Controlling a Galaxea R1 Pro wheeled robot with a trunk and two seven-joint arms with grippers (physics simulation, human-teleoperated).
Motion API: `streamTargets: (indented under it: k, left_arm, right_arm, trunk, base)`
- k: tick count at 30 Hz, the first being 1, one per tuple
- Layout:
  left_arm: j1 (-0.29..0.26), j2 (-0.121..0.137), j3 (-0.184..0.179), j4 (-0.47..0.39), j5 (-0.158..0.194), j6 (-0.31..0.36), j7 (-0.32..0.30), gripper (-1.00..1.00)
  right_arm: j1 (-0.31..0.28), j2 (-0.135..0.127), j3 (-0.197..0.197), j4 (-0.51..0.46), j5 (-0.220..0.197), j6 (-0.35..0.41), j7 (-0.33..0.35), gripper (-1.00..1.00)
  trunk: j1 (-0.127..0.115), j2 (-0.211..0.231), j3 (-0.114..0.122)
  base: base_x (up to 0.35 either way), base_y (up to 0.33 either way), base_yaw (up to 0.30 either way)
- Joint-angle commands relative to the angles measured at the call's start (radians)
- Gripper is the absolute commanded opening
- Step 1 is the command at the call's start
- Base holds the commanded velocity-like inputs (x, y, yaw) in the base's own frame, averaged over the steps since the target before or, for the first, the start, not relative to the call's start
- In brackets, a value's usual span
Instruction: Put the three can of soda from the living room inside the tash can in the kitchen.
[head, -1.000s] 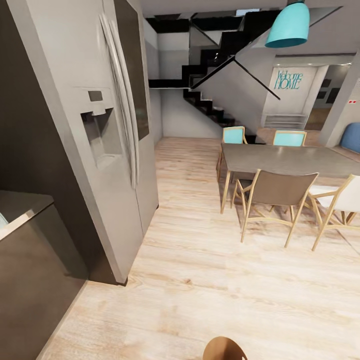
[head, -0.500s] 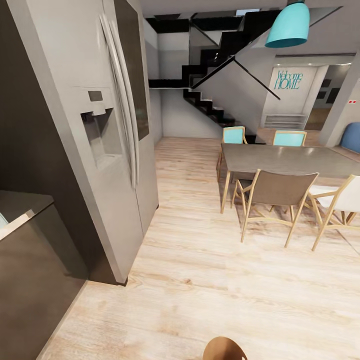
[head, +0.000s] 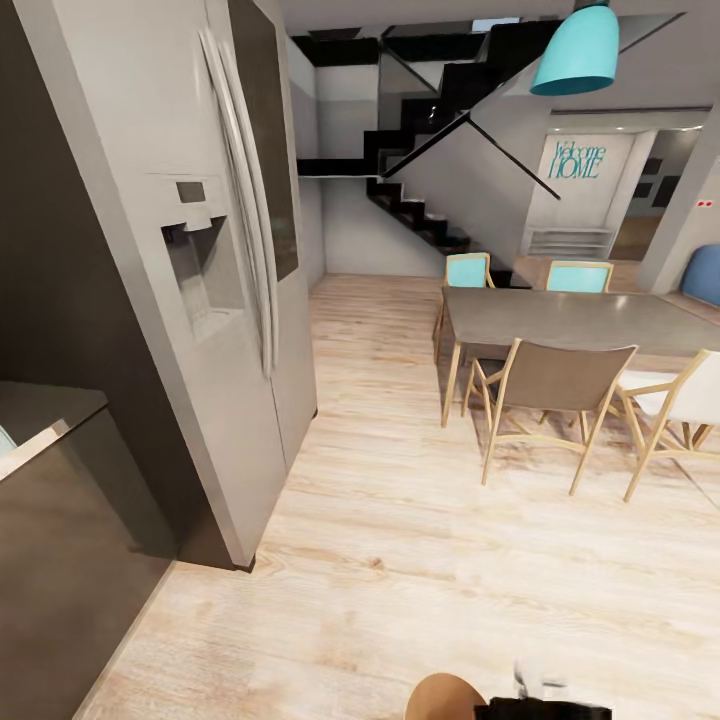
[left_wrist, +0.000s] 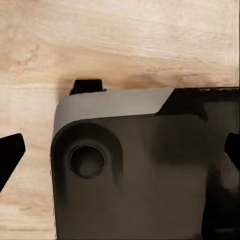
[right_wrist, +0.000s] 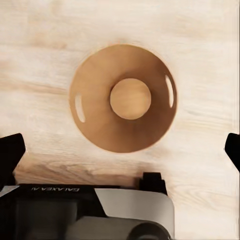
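The tash can (head: 445, 698) is a round copper-brown bin on the light wood floor, at the bottom edge of the head view. The right wrist view looks straight down into the tash can (right_wrist: 95, 115), showing its bare brown bottom and two handle slots near the rim. My right gripper (right_wrist: 122, 150) hangs above it, open, with nothing between its fingers. My left gripper (left_wrist: 122, 150) is open too, over my own grey base (left_wrist: 140, 175). The cans of soda are out of view.
A tall grey fridge (head: 200, 250) and a dark counter (head: 50, 420) stand at the left. A dining table (head: 570, 320) with several chairs is at the right, and stairs (head: 420, 200) rise behind. Open wood floor lies between them.
A dark piece of my right arm, with a pale blur above it, has come into the head view's bottom edge beside the bin. Nothing else has moved.
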Motion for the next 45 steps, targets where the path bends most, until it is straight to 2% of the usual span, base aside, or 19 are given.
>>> streamTargets:
  k: [1, 3, 4, 5, 7, 8, 10, 11, 13, 19, 29, 34, 37, 38, 40, 43, 45]
  left_arm:
    - [0.002, 0.002, -0.001, -0.138, 0.002, 0.084, -0.002, 1.00]
    - [0.014, 0.004, 0.001, -0.438, 0.001, 0.276, -0.018, 1.00]
    - [0.018, 0.005, 0.002, -0.506, 0.002, 0.326, -0.024, 1.00]
    - [0.024, 0.005, 0.003, -0.645, 0.003, 0.433, -0.036, 1.00]
    - [0.028, 0.006, 0.005, -0.756, 0.004, 0.522, -0.047, 1.00]
    - [0.030, 0.006, 0.006, -0.843, 0.005, 0.602, -0.055, 1.00]
    - [0.031, 0.006, 0.007, -0.901, 0.006, 0.673, -0.061, 1.00]
    - [0.027, 0.006, 0.008, -0.938, 0.006, 0.735, -0.065, 1.00]
    - [0.016, 0.005, 0.009, -0.963, 0.006, 0.782, -0.068, 1.00]
    - [-0.055, 0.003, 0.003, -0.995, 0.000, 0.866, -0.070, 1.00]
    - [-0.085, 0.000, -0.002, -1.019, 0.003, 0.892, -0.074, 1.00]
    - [-0.167, 0.002, -0.004, -1.046, 0.004, 0.908, -0.076, 1.00]
    - [-0.186, 0.001, -0.034, -1.057, -0.002, 0.908, -0.075, 1.00]
    - [-0.191, 0.002, -0.065, -1.062, -0.001, 0.908, -0.075, 1.00]
    - [-0.195, 0.004, -0.098, -1.063, 0.001, 0.908, -0.076, 1.00]
    - [-0.198, 0.004, -0.129, -1.065, 0.000, 0.908, -0.074, 1.00]
    - [-0.198, 0.004, -0.138, -1.064, 0.000, 0.908, -0.074, 1.00]
  right_arm:
    - [0.000, 0.000, 0.000, -0.093, 0.000, 0.086, 0.000, 1.00]
    - [-0.018, -0.001, 0.001, -0.187, 0.002, 0.185, -0.001, 1.00]
    - [-0.028, -0.001, 0.001, -0.200, 0.003, 0.199, -0.001, 1.00]
    - [-0.052, 0.001, 0.001, -0.218, 0.004, 0.216, -0.002, 1.00]
    - [-0.074, 0.002, 0.002, -0.229, 0.005, 0.216, -0.002, 1.00]
    - [-0.096, 0.004, 0.003, -0.232, 0.006, 0.216, -0.005, 1.00]
    - [-0.117, 0.006, 0.004, -0.226, 0.006, 0.216, -0.006, 1.00]
    - [-0.135, 0.007, 0.005, -0.217, 0.006, 0.216, -0.008, 1.00]
    - [-0.149, 0.007, 0.005, -0.204, 0.005, 0.216, -0.009, 1.00]
    - [-0.170, 0.007, 0.010, -0.147, 0.000, 0.216, -0.008, 1.00]
    - [-0.172, 0.006, 0.011, -0.129, -0.001, 0.187, -0.001, 1.00]
    - [-0.170, 0.002, 0.009, -0.117, -0.002, 0.148, 0.002, 1.00]
    - [-0.170, 0.000, 0.007, -0.112, -0.002, 0.141, 0.003, 1.00]
    - [-0.170, 0.001, 0.007, -0.105, -0.002, 0.133, 0.003, 1.00]
    - [-0.170, 0.001, 0.009, -0.084, -0.002, 0.103, 0.003, 1.00]
    - [-0.170, 0.001, 0.009, -0.062, -0.003, 0.052, 0.004, 1.00]
    - [-0.170, 0.002, 0.010, -0.056, -0.002, 0.039, 0.004, 1.00]
  trunk:
    - [0.000, 0.000, 0.000]
    - [0.000, 0.000, 0.000]
    - [0.000, 0.000, 0.000]
    - [0.000, 0.000, 0.000]
    - [0.000, 0.000, 0.000]
    - [0.000, 0.000, 0.000]
    - [0.000, 0.000, 0.000]
    - [0.000, 0.000, 0.000]
    - [0.000, 0.000, 0.000]
    - [0.000, 0.000, 0.000]
    - [0.000, 0.000, -0.001]
    - [0.000, 0.000, -0.005]
    - [0.000, 0.000, -0.006]
    - [0.000, 0.000, -0.006]
    - [0.000, 0.000, -0.006]
    - [0.000, 0.000, -0.006]
    - [0.000, 0.000, -0.006]
  base:
    - [0.000, 0.000, 0.000]
    - [0.000, 0.000, 0.000]
    - [0.000, 0.000, 0.000]
    - [0.000, 0.000, 0.000]
    - [0.000, 0.000, 0.000]
    - [0.000, 0.000, 0.000]
    - [0.000, 0.000, 0.000]
    - [0.000, 0.000, 0.000]
    - [0.000, 0.000, 0.000]
    - [0.000, 0.000, 0.000]
    - [0.000, 0.000, 0.000]
    - [0.000, 0.000, 0.000]
    - [0.002, 0.000, 0.000]
    - [0.034, 0.006, 0.000]
    - [0.083, 0.043, 0.000]
    - [0.081, 0.057, 0.000]
    - [0.033, 0.024, 0.000]
